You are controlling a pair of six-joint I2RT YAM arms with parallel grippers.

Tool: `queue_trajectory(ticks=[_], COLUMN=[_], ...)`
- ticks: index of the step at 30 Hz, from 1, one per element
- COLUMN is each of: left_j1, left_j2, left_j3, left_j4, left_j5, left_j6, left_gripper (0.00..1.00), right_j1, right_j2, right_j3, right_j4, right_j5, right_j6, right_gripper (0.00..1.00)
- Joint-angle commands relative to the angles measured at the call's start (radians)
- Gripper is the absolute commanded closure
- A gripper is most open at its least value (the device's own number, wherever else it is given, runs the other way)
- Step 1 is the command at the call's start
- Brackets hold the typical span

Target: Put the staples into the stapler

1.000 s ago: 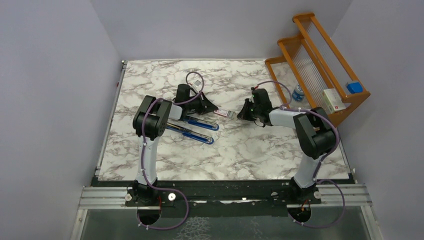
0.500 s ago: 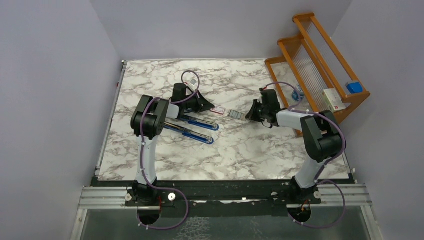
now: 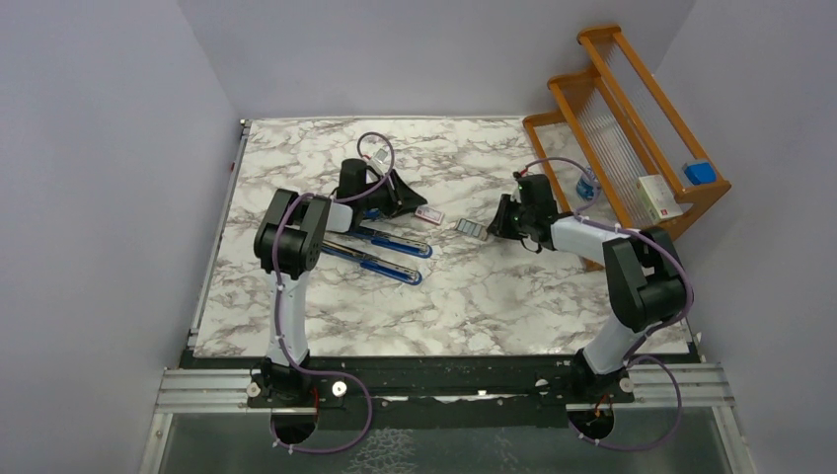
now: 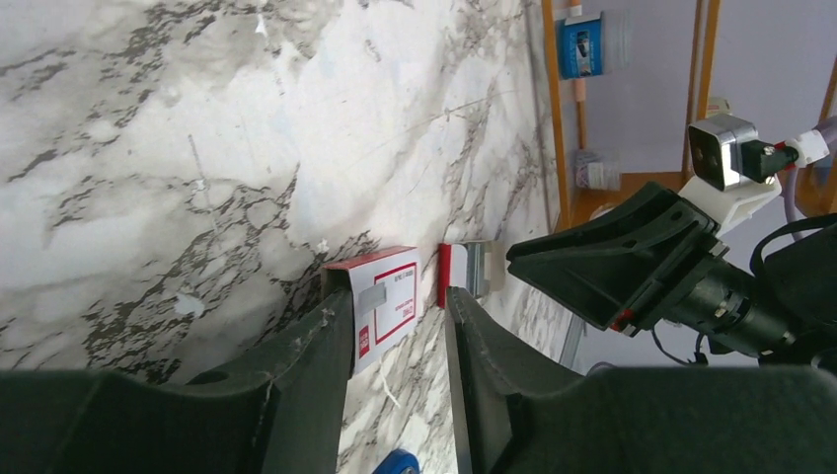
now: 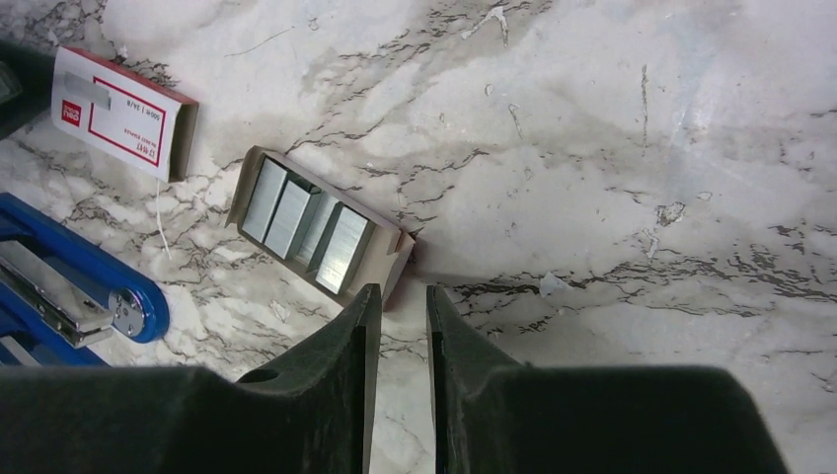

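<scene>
The staples (image 5: 304, 221) lie as silvery strips in an open cardboard tray (image 3: 472, 228) on the marble. The tray's white sleeve with the red label (image 3: 428, 213) lies apart, to its left. My left gripper (image 4: 397, 296) is open, and the sleeve (image 4: 390, 301) sits at its tips against the left finger (image 4: 326, 341). My right gripper (image 5: 400, 296) is open by a narrow gap with nothing in it, its tips just short of the tray's near corner. Two blue staplers lie side by side near the left arm, their metal channels (image 5: 49, 286) showing.
A wooden stepped rack (image 3: 632, 148) stands at the table's right edge, holding a white box (image 3: 659, 197) and a blue object (image 3: 699, 172). A small blue-capped bottle (image 3: 589, 184) stands at the rack's foot. Grey walls close in the table on three sides.
A second ago both grippers were shut on the box. They pulled sleeve and tray apart, then both opened and let go. The left gripper drew back left.
</scene>
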Motion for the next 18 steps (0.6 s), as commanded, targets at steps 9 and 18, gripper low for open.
queue_trajectory(ticks=[9, 18], left_j1=[0.007, 0.005], left_j2=[-0.134, -0.177], left_j3=[0.057, 0.123], left_j4=[-0.202, -0.445], left_j5=[-0.077, -0.183], left_j6=[0.194, 0.357], left_gripper=[0.48, 0.39], right_j1=[-0.004, -0.002], right_j2=[-0.047, -0.019], right_j3=[0.088, 0.078], right_j4=[-0.127, -0.130], right_j5=[0.023, -0.047], right_j6=[-0.064, 0.010], right_gripper=[0.63, 0.54])
